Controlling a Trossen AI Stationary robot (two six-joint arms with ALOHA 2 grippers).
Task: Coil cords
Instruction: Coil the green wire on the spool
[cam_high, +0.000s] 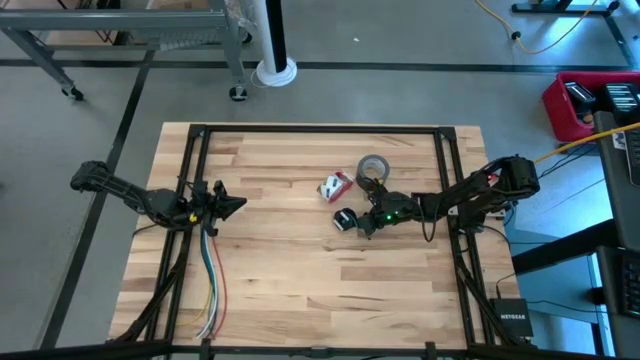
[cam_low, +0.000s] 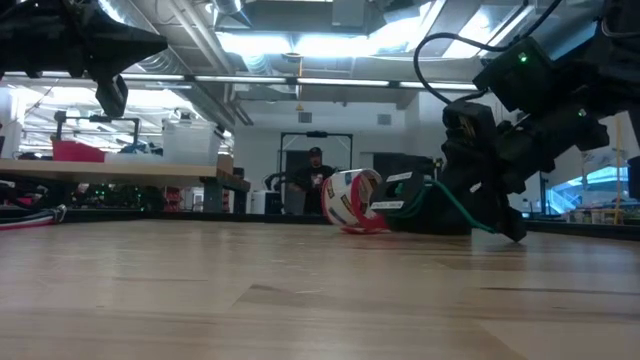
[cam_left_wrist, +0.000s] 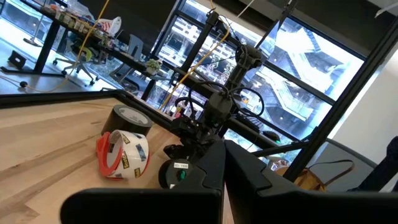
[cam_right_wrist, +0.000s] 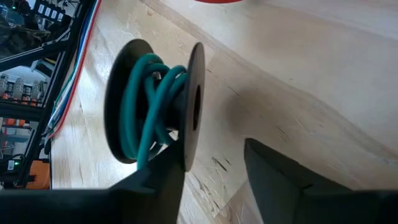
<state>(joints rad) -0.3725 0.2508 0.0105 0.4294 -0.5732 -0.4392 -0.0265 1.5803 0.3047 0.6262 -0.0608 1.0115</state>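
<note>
Cord (cam_right_wrist: 152, 106) on its black spool, just ahead of the spread right jaws; left arm far off.
Left gripper (cam_high: 232, 205): near the table's left edge, jaws pressed together, holding nothing, well apart from the cord; long coloured wires (cam_high: 208, 285) trail along the table (cam_high: 280, 280) on its near side. Red-and-white tape roll (cam_high: 336, 186) and grey tape roll (cam_high: 372, 166): just beyond the cord, off to the side of the right jaws. Cord again: green turns wound between two black discs, spool on edge on the wood, its axle lying flat. One disc sits by the tip of one right finger (cam_right_wrist: 149, 180); contact unclear. Right gripper (cam_high: 366, 226): much the nearer, low over the table, jaws apart, pinching nothing. No containers on the table. Judgement: next move belongs to the right arm.
</note>
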